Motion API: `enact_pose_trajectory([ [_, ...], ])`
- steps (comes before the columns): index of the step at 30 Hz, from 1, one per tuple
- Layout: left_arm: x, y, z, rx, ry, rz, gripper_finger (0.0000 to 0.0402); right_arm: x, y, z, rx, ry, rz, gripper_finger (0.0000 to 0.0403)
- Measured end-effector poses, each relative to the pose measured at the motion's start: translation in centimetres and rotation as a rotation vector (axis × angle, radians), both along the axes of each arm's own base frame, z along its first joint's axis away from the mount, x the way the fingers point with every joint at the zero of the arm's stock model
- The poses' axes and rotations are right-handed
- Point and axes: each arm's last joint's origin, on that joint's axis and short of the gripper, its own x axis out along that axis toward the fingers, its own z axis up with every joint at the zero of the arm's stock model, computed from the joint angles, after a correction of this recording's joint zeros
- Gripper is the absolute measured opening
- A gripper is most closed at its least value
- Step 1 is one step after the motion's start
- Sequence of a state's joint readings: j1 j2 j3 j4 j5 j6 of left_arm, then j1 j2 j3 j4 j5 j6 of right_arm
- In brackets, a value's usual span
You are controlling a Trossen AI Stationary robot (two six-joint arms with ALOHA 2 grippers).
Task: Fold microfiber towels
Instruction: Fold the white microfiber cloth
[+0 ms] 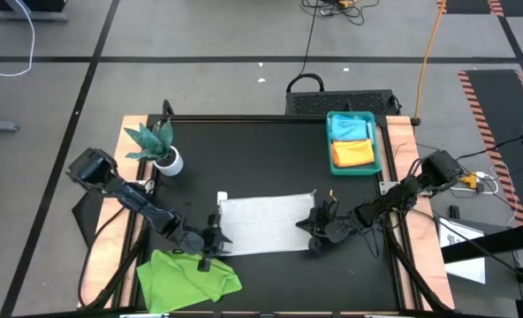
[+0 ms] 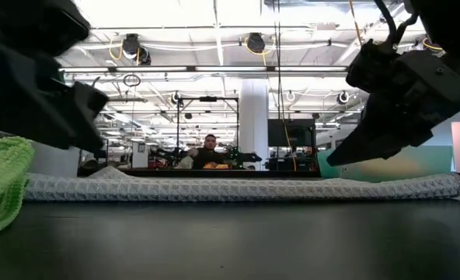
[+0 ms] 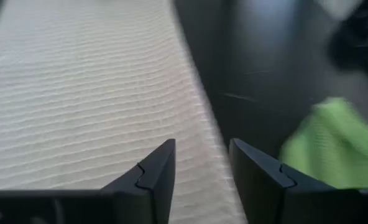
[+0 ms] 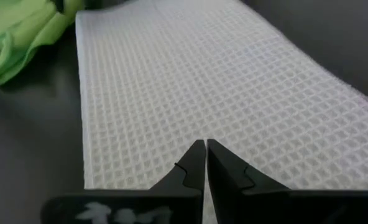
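**White-grey towel half-folded, both grippers at its ends**

I have the white-grey towel (image 1: pixel 266 223) lying flat mid-table as a long strip, so I judge one fold done and the crosswise fold next. My left gripper (image 3: pixel 199 171) sits at the strip's left end, jaws parted narrowly and empty, straddling the near edge. My right gripper (image 4: pixel 206 163) hovers over the right end, pinched shut on nothing. Next, I need an end edge gripped and carried across to the other. The lime green towel (image 1: pixel 189 276) lies crumpled just beside the left gripper; the teal tray (image 1: pixel 383 155) and plant (image 1: pixel 158 146) are well apart, leaving bare table around the strip.
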State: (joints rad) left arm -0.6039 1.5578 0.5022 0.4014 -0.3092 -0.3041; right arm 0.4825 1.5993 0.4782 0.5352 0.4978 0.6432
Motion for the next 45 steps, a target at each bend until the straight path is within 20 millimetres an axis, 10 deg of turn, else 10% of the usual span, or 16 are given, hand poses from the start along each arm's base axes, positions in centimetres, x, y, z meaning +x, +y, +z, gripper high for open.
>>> enact_pose_trajectory([
  [9,0.0,0.3,-1.0,-0.017,0.090,-0.066,0.0011,0.1,0.0,0.1,0.008,-0.017,-0.003,0.0008],
  [45,-0.8,1.9,-1.2,0.082,0.159,0.149,0.0010,0.3,-1.2,-0.8,-0.143,0.068,0.034,0.0008],
])
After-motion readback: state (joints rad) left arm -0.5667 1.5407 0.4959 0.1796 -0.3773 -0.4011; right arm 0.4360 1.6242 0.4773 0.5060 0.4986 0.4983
